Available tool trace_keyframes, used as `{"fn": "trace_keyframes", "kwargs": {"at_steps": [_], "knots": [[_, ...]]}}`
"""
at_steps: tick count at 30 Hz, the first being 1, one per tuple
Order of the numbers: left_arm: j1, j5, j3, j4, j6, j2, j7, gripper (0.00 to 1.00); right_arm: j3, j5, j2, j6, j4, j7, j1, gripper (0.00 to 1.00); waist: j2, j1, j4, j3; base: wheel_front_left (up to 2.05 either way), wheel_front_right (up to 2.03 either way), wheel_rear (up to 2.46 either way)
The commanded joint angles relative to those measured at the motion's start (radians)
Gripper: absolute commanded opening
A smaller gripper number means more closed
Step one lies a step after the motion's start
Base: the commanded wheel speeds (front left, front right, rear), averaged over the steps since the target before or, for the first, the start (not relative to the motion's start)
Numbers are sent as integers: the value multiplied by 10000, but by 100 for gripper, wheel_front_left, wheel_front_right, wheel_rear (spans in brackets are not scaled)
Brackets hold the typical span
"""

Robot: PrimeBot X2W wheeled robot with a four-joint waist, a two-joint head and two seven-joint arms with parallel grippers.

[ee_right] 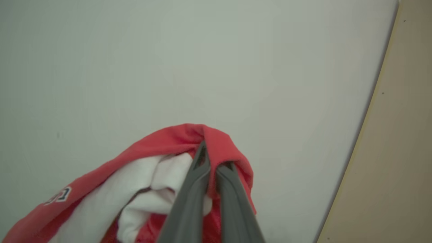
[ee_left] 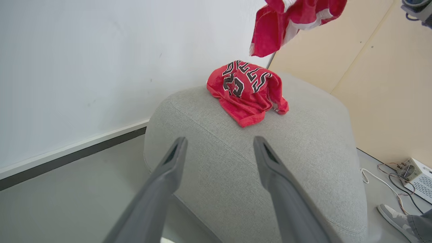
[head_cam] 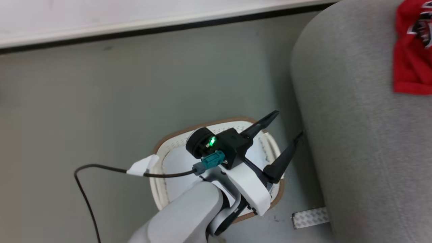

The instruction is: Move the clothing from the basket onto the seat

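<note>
While the left gripper (head_cam: 289, 123) hangs released, its two dark fingers spread wide, the basket (head_cam: 157, 190) sits directly beneath its wrist on the grey floor. What shows of the basket's inside is bare white. A black cable (head_cam: 101, 167) with a white tape tag (head_cam: 141, 166) trails off behind the wrist to the left. The fingertips point at the sofa (head_cam: 354, 135), whose bulky rounded arm stands just beyond them; the nearer tip looks close to the fabric, though I cannot tell if it touches.

Seen from the left wrist, the left gripper (ee_left: 219, 139) frames the sofa (ee_left: 219, 175) between its open fingers. The jersey (ee_left: 248, 94) lies crumpled on top of the arm, ahead of and above the fingertips, well apart from them, numerals facing up. In the head view the jersey (head_cam: 410, 64) lies far to the right of the gripper.

Higher and further right, a second garment (ee_left: 290, 23), red with white stripes, dangles in the air above the jersey.

The right gripper (ee_right: 214, 162) is clenched on the second garment (ee_right: 162, 140), red cloth folded over the pinched fingertips and the rest hanging down to its left against a pale wall.
</note>
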Motion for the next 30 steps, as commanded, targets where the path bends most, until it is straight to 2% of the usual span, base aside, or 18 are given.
{"fn": "trace_keyframes", "kwargs": {"at_steps": [1,4,10,12,15,16,17,18,23,30], "knots": [[-173,163,26,36,-7,63,-144,100,-306,-179,-184,-23,620,-38,-226,0,0,-3,596,585,0,0,0],[-223,102,124,139,24,82,-311,100,-800,-381,-315,-23,1986,-290,-173,0,0,-3,724,635,0,0,0],[-158,-54,221,354,62,120,-484,100,-1682,-467,482,-23,4400,-884,1186,0,0,-3,676,425,0,0,0],[-124,-48,250,379,64,171,-547,100,-1944,-349,961,-23,4787,-947,1737,0,0,-3,605,331,0,0,0],[25,-112,293,396,96,248,-639,100,-2355,-341,1529,-23,4366,-950,2651,0,0,-3,422,135,0,0,0],[83,-125,294,404,105,281,-674,100,-2407,-389,1817,-23,4141,-949,2996,16,0,-3,355,48,0,0,0],[131,-119,296,406,113,321,-686,100,-2522,-391,2046,-23,3886,-946,3256,42,0,-3,285,-36,0,0,0],[189,-134,315,415,125,377,-698,100,-2640,-437,2239,-23,3573,-947,3522,100,0,-3,218,-131,0,0,0],[647,-175,574,382,316,686,-946,100,-2888,-494,3399,-23,1754,-947,4920,100,0,-3,-19,-754,0,0,0],[1776,-233,1263,180,787,1328,-1161,100,-2340,-1115,4559,-23,-699,-950,6870,100,0,-3,59,-1756,0,0,0]]}}
